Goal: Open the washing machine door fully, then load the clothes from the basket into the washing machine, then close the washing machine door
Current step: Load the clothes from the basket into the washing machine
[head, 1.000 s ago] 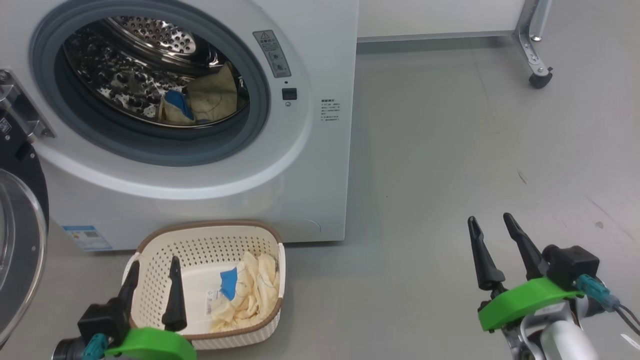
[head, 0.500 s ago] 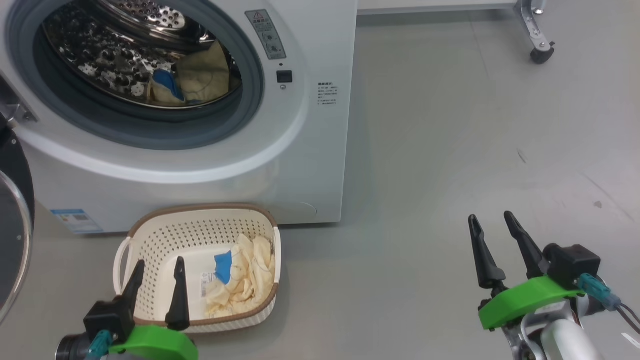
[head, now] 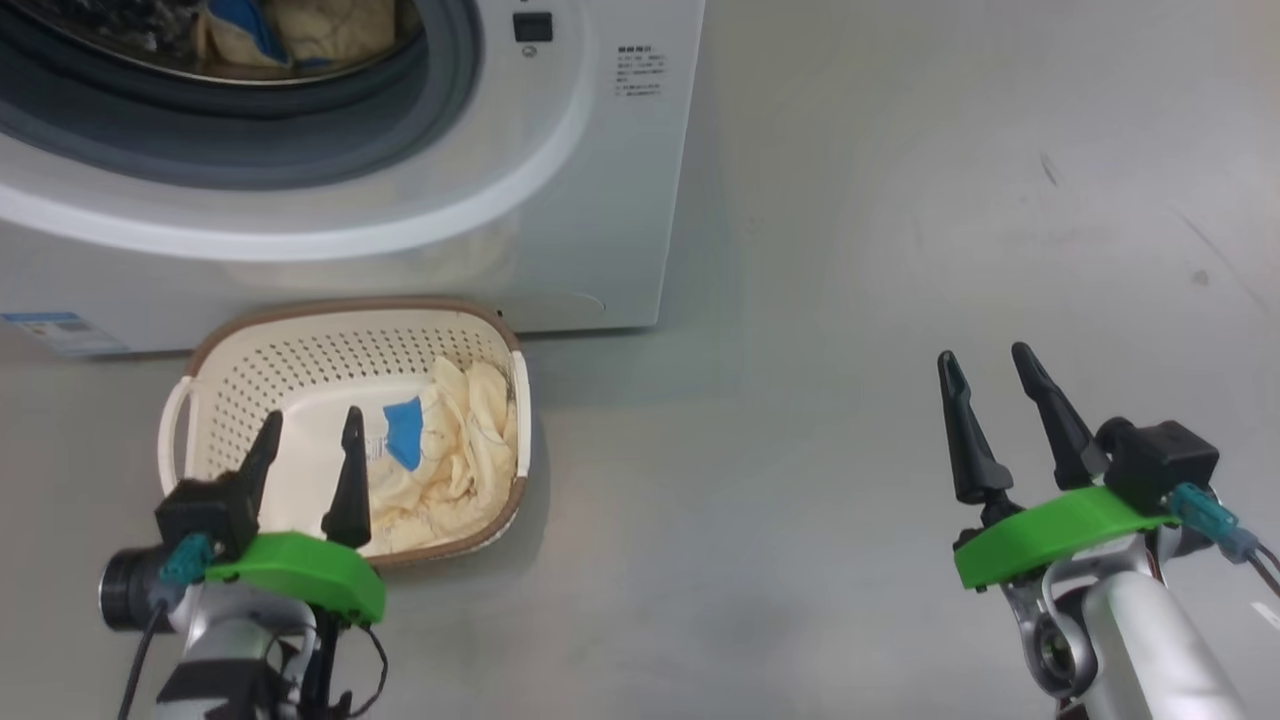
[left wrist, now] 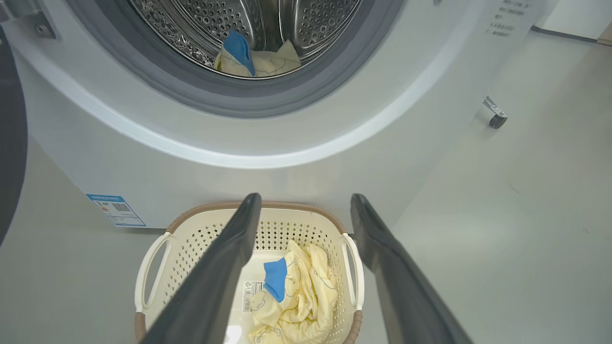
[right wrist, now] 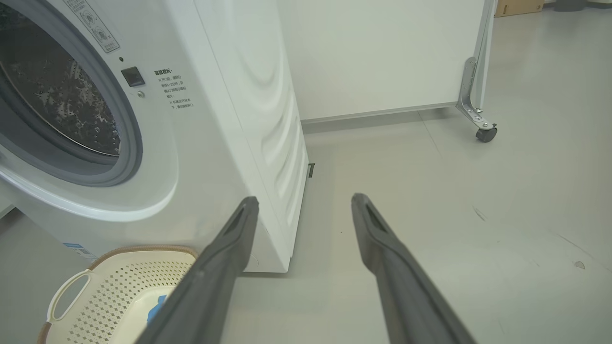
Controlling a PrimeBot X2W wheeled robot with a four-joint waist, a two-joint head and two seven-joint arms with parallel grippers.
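The white washing machine (head: 560,200) fills the upper left of the head view, its round opening uncovered. In the left wrist view the door (left wrist: 8,143) is a dark strip at the left edge, swung clear of the opening. One cream garment (left wrist: 267,59) lies in the steel drum (left wrist: 306,24). The basket (head: 200,360) sits on the grey floor (head: 850,400) just in front of the machine, below the opening. The clothes (head: 450,470) are heaped along its right half, and the heap's long axis runs from the far wall back toward you. Your left gripper (head: 312,418) is the nearer one. Its fingers are spread with nothing between them, and it hovers over the basket's near left part. The clothes lie just ahead and to the right of its tips. The left wrist view frames them between the two fingers. Your right gripper (head: 985,355) is also spread and empty, well apart over bare floor. The likely reach is short, forward, down and slightly right. The basket's near rim and right handle (head: 521,400) could catch a finger. A small blue patch (head: 403,445) marks the heap's left edge.
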